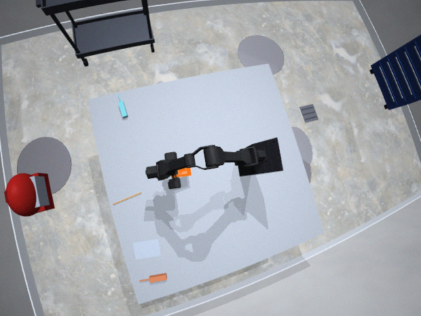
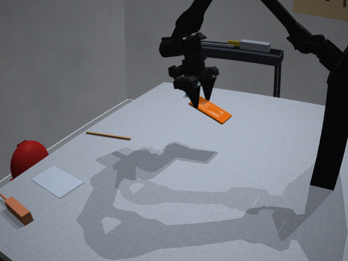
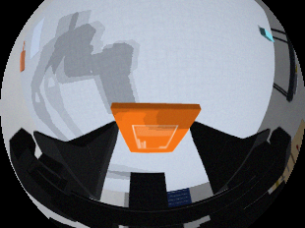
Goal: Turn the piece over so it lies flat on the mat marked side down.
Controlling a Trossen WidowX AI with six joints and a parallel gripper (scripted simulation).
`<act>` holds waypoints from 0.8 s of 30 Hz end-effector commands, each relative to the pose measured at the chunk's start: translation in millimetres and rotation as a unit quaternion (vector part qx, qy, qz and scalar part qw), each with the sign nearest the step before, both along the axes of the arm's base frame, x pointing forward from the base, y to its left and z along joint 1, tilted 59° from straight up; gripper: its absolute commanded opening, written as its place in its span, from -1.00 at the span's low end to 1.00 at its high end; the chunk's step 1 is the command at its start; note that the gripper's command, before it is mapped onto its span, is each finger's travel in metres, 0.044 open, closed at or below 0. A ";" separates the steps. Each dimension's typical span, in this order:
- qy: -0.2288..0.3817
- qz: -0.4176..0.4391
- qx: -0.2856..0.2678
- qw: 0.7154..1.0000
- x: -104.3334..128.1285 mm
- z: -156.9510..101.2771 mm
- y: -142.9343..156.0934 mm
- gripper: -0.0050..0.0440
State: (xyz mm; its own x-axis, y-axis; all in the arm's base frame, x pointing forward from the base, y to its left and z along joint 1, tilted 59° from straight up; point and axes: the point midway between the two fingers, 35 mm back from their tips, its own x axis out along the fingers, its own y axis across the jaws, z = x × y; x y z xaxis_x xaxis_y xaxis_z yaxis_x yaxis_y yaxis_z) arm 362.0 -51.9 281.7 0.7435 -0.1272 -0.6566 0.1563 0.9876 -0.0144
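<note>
Grey walls surround the pale worktop (image 2: 261,133), where the claw (image 2: 200,94) grips one end of the orange piece (image 2: 213,111) and holds it in the air above the mat, tilted with its free end lower, its outlined face up toward the wrist camera.

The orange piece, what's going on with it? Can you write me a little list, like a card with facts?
piece: flat orange piece with an outlined rectangle on its upper face
gripper: gripper shut on one end of the piece
height: lifted off the mat, shadow lies apart below it
tilt: free end hangs lower than the gripped end
nearby: thin wooden stick, pale sheet, both lying apart from it
</note>
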 end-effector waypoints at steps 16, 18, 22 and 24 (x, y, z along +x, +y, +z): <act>-0.093 0.002 -0.015 0.996 -0.4 1.8 0.1 -0.80; -0.093 0.002 -0.015 0.996 -0.4 1.8 0.1 -0.80; -0.100 0.000 -0.014 0.995 2.2 0.4 -0.3 -0.80; -0.113 0.001 -0.016 0.993 2.2 0.7 -0.3 -0.80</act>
State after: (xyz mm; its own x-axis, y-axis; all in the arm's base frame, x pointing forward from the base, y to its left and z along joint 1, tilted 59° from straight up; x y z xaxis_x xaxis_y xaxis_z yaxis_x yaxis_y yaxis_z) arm 366.5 -52.6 283.4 0.8603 -0.1427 -0.4894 0.1587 0.9873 -0.0090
